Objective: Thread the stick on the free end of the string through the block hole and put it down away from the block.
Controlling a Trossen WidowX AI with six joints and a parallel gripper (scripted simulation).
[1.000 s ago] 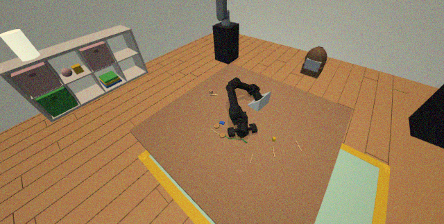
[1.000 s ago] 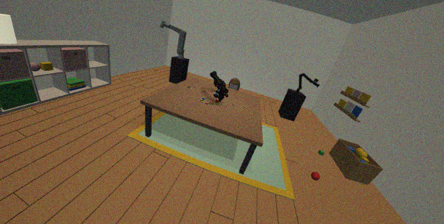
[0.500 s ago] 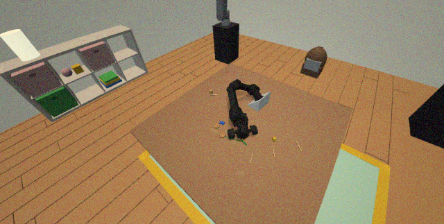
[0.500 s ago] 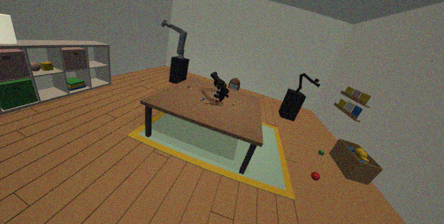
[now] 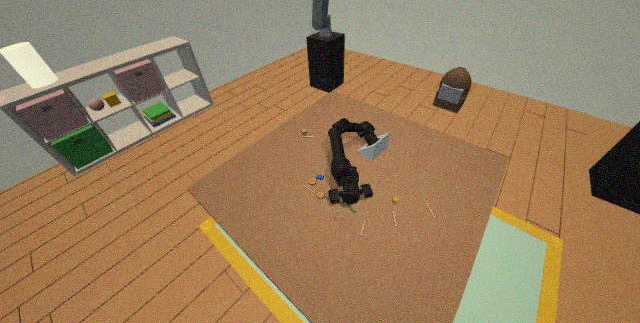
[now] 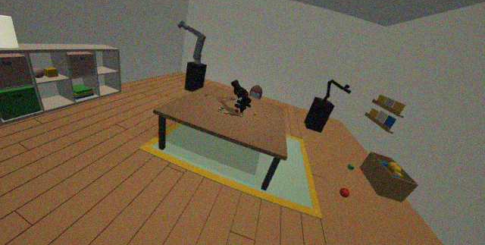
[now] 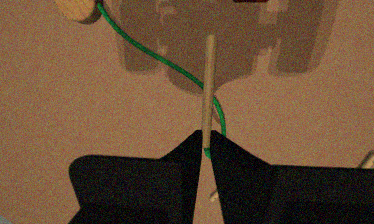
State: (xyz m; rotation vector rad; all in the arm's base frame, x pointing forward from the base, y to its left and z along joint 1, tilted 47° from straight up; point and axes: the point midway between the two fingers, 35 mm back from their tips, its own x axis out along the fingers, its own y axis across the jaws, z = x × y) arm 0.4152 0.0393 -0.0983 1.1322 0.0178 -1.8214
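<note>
Stick [image 7: 209, 90]: clamped between the fingertips of the gripper [image 5: 351, 199] [image 6: 242, 110] [image 7: 205, 135] near its string end, far end exposed and outside the block. Green string [image 5: 353, 209] [image 7: 158, 58]: curves from that end, passing behind the stick in the wrist view, to the round wooden button [image 5: 320, 195] [image 7: 79, 9]. Red block [image 6: 236, 111] [image 7: 250, 1]: mostly cropped at the wrist view's top edge. Table [image 5: 300, 263] [image 6: 227, 131]: also bears a blue piece [image 5: 320, 177] near the button.

The arm [image 5: 338, 149] [image 6: 241, 92] is matte black, with thick, rounded links. The black pincer [image 5: 350, 194] [image 6: 242, 105] [image 7: 205, 135] has broad fingers tapering to narrow tips.
</note>
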